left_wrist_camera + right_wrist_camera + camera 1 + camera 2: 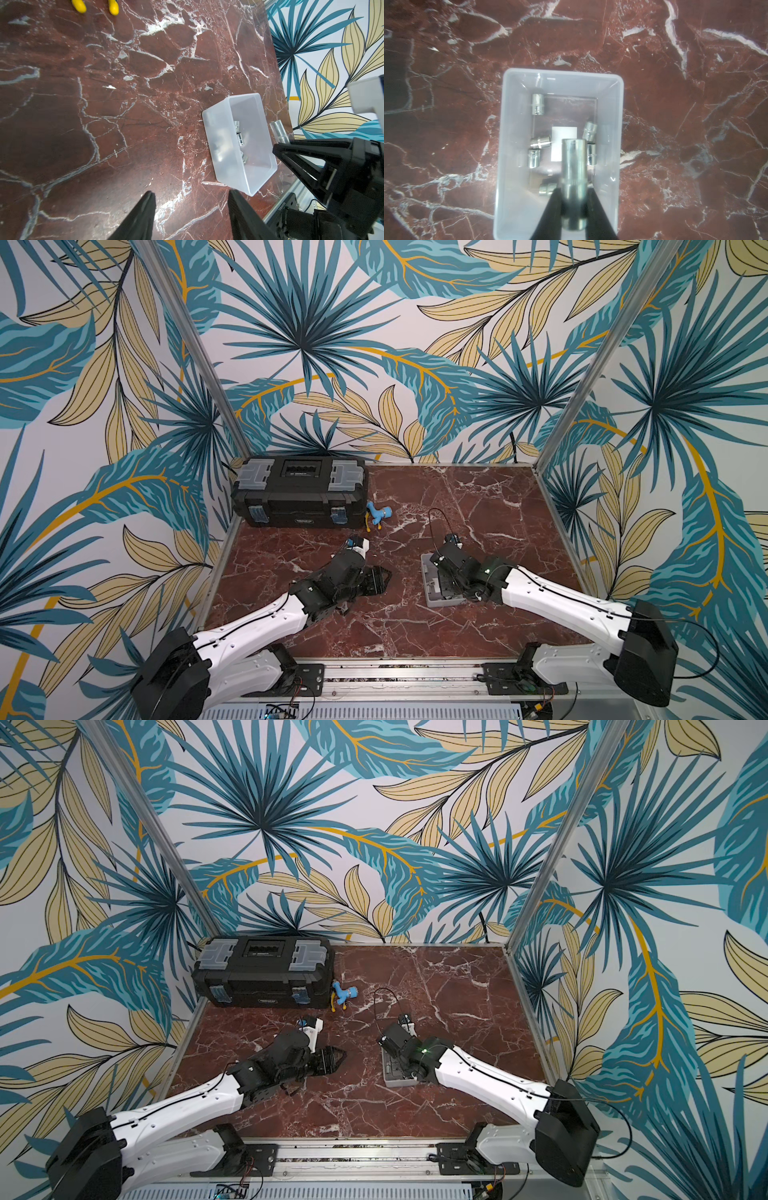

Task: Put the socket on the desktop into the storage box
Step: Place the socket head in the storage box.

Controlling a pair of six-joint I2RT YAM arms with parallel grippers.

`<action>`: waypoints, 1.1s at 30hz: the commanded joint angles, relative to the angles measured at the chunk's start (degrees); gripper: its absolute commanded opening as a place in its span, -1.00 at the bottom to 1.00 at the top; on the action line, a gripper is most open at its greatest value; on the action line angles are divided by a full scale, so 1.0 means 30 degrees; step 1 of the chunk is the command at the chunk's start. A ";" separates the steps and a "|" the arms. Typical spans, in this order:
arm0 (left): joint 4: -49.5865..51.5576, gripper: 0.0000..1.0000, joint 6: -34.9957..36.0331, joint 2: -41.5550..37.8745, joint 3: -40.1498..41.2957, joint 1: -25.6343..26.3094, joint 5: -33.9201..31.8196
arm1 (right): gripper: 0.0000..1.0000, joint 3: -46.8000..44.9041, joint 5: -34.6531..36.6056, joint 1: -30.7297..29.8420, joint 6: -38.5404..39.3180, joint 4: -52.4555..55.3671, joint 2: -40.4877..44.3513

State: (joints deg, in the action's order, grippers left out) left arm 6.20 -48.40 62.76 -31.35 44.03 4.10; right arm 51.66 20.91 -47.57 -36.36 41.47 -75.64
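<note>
Nothing legible anywhere. On the front of the black toolbox (299,497) only a small plate, lettering too fine to read. On the floor of the storage box (508,145) a white label (563,143), blank as far as can be told. In the left wrist view, faint white print on a black arm part, unreadable.

Clamped between the right jaws, closed on its lower end: a long chrome socket (574,178), pointing out past the fingertips and held over the open storage box, above the label, not lying in it. Same socket in the left wrist view (279,133), jutting from the black fingertips beside the box's rim.

Lying on the box floor: several short sockets (537,106), scattered around the label.

Storage box standing on the bench (457,510), in both top views half hidden under the right arm (428,580) (388,1077).

Left jaws open, fingers (143,218) apart with only bare bench between them, gripping nothing, apart from the box on its toolbox side.

Beside the toolbox, a small blue toy (380,516).
</note>
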 commanded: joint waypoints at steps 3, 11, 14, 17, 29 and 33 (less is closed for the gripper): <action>-0.0236 0.21 0.0311 0.0027 0.0490 -0.0007 -0.0048 | -1.00 0.0220 -0.0143 0.0264 0.0061 -0.0645 -0.1020; -0.0814 0.22 0.0449 0.0597 0.0522 -0.0014 0.0092 | -1.00 0.0322 -0.0200 0.0385 0.0104 -0.1032 -0.1331; -0.0927 0.22 0.0406 0.0796 0.0478 -0.0011 0.0167 | -1.00 0.0430 -0.0453 0.0378 -0.0033 -0.1221 -0.1244; -0.0952 0.22 0.0395 0.0818 0.0541 -0.0014 0.0156 | -1.00 0.0445 -0.0524 0.0389 -0.0014 -0.1366 -0.1157; -0.0964 0.20 0.0391 0.0847 0.0441 -0.0041 0.0171 | 0.11 0.0038 -0.1080 0.0374 0.0810 -0.2076 0.0717; -0.0379 0.21 0.0718 0.0818 -0.0189 -0.0011 0.0150 | 0.35 -0.0135 -0.0599 0.0387 0.1081 -0.2065 0.2658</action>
State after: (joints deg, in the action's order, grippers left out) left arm 4.54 -47.79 65.06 -30.39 44.03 4.29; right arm 51.96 18.00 -46.54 -34.02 35.83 -71.46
